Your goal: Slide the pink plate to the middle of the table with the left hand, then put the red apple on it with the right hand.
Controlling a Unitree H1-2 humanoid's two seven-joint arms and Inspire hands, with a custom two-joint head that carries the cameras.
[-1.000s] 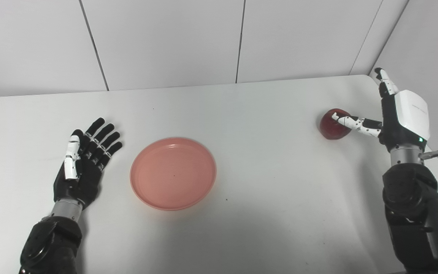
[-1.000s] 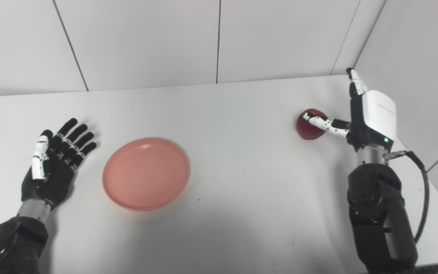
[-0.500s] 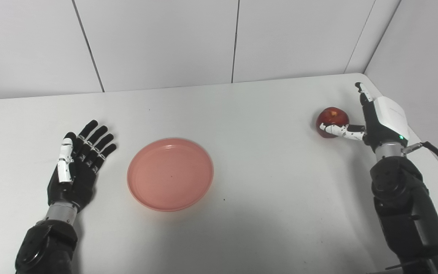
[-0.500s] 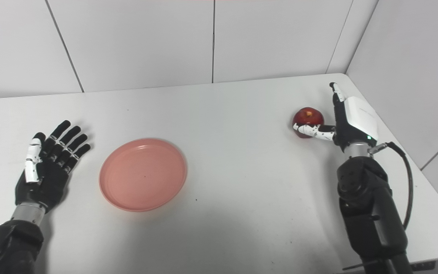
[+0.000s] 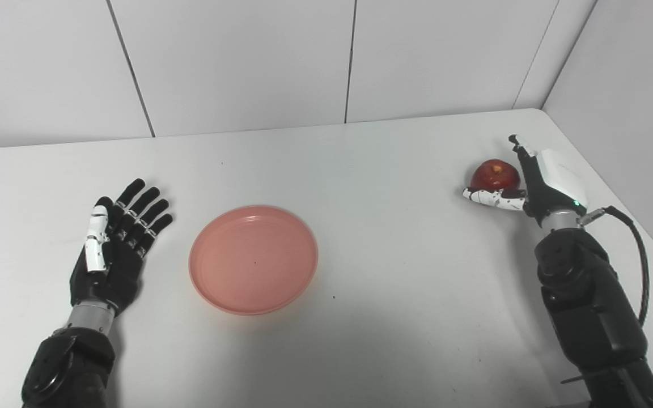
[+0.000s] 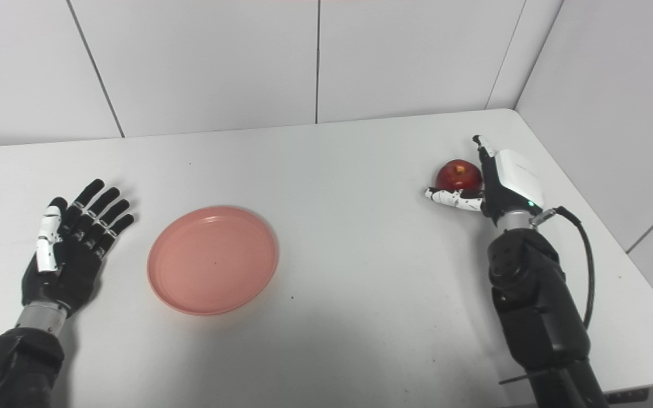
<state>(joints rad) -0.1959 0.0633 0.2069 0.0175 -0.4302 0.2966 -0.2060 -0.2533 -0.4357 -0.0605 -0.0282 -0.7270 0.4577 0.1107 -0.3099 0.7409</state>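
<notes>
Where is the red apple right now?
The red apple sits at the far right of the white table, cradled by the right hand, whose thumb runs just in front of it, far from the pink plate.

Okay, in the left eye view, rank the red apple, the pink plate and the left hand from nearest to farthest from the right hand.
1. Red apple: right beside the right hand, at the table's right side.
2. Pink plate: left of the table's middle.
3. Left hand: far left, open, palm up.
</notes>
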